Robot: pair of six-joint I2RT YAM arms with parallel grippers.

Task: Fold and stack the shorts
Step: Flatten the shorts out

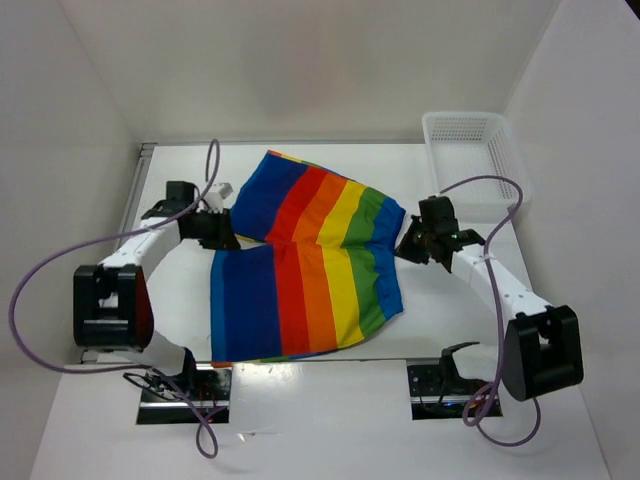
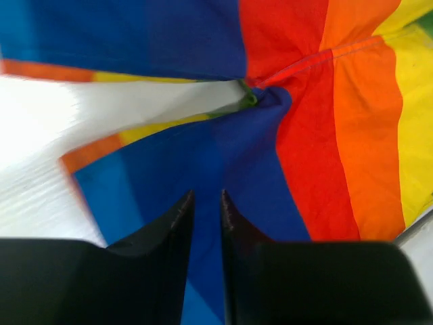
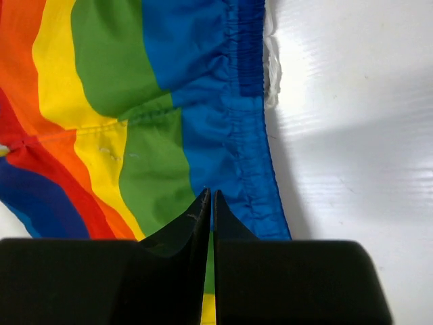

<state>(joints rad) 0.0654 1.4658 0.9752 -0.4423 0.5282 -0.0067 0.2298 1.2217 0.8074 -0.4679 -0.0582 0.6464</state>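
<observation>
Plainly a robotics lab test cell, going by bare white walls point(image 1: 300, 60) boxing in a white table point(image 1: 330, 440), the left arm point(image 1: 150, 245) and right arm point(image 1: 500, 285) bolted at its near edge, looping purple cables point(image 1: 22, 300), and a white mesh basket point(image 1: 470, 150) in the far corner.

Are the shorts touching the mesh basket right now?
Apart. The top view shows bare table between the shorts and the basket.

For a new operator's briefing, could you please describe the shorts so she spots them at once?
On the white table, the shorts lie spread out at the centre. Their blue, red, orange, yellow and green stripes set them apart from the white mesh basket at the far right corner.
</observation>
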